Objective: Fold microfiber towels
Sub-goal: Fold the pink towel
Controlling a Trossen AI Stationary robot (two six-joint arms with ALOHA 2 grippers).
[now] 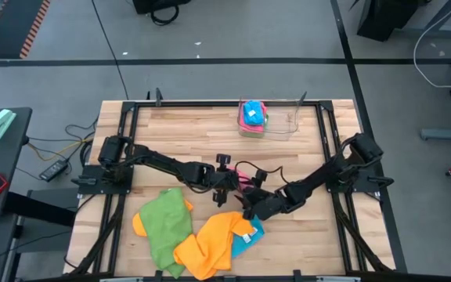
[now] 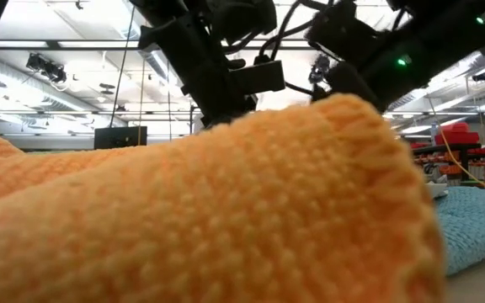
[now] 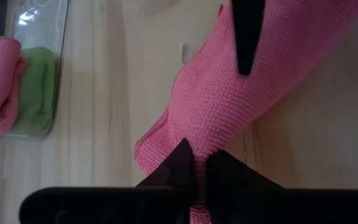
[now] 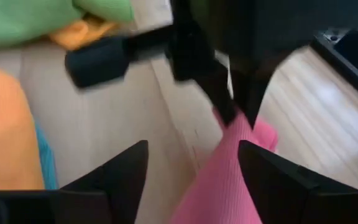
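Grey floor all round; wooden counter with a dark frame along both side edges. Far half of the counter mostly bare, apart from a clear tray near the far edge holding folded towels. Near edge crowded: green towel, orange towel and blue towel lie overlapping, the orange one right up against the low camera. Both arms meet at mid-counter. Left end effector is closed, pinching an edge of the pink towel, which is lifted off the wood. Right end effector has its fingers spread wide, the pink towel hanging between them, not clamped.
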